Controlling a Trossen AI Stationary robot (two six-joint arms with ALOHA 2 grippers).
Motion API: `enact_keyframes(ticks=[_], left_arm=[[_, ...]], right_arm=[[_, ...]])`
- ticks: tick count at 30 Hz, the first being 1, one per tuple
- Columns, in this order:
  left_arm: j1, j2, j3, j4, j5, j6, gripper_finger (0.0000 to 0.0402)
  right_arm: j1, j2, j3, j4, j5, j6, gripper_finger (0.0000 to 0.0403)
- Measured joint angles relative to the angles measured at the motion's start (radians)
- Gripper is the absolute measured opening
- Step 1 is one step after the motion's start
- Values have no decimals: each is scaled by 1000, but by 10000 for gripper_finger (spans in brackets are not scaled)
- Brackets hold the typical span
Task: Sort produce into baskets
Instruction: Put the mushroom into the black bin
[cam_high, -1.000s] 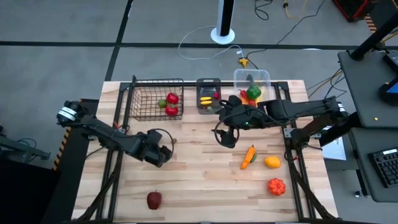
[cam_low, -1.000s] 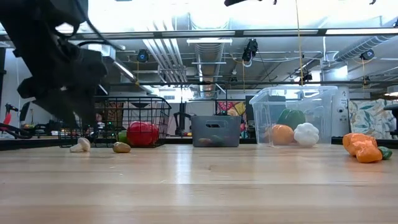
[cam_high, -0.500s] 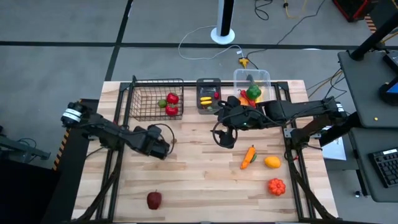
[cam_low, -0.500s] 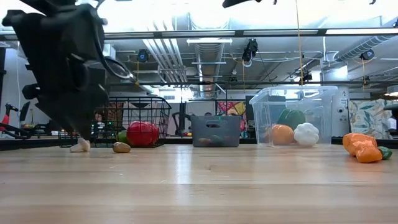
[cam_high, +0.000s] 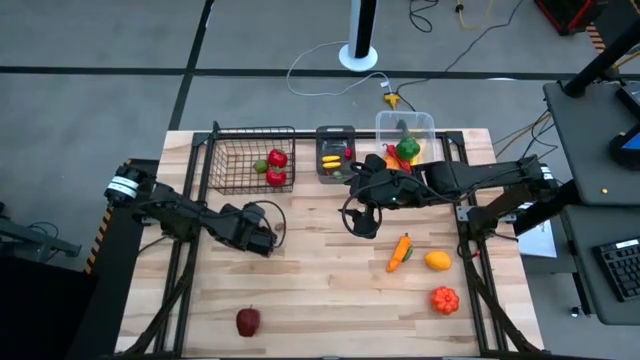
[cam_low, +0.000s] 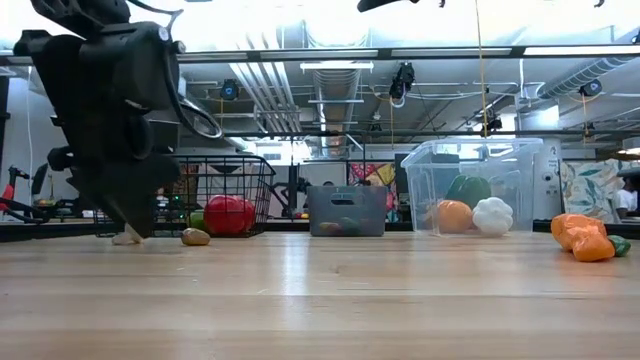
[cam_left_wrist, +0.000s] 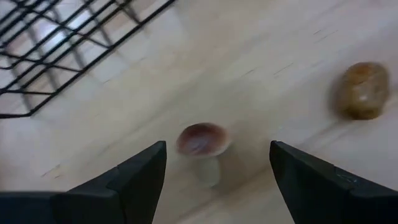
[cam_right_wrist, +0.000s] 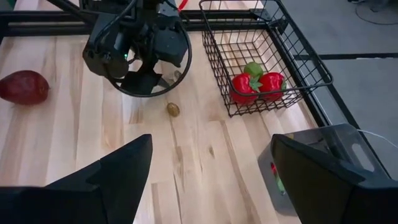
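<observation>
Left gripper (cam_left_wrist: 214, 171) held open, mushroom (cam_left_wrist: 203, 142) centred between fingers at frame bottom; lower squarely before closing. Right gripper (cam_right_wrist: 208, 180) open, idle mid-table.

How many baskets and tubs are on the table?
3, all along the table's far edge: a black wire basket, a small dark grey bin beside it, and a clear plastic tub, partly hidden by the right arm.

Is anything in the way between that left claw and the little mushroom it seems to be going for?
Nothing visible. The mushroom stands on bare wood between the left gripper's open fingers; the brown nugget and wire basket lie off to the sides.
</observation>
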Motion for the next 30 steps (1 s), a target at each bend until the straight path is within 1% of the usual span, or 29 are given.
enact_keyframes(ticks=[4,7,12,18,22,25,30], left_arm=[[12,1,0,14,0,10,253],[18,1,0,14,0,10,234],[19,10,0,15,0,11,187],[21,37,0,15,-9,11,128],[21,52,0,15,-14,11,96],[21,55,1,16,-14,10,86],[13,32,5,18,13,21,83]], right_arm=[[0,0,-3,2,0,0,317],[0,0,-10,2,0,2,320],[0,0,-22,1,0,5,322],[0,0,-30,1,0,7,316],[0,0,-30,1,0,6,313],[0,0,-30,1,0,3,313],[0,0,-30,1,0,2,313]])
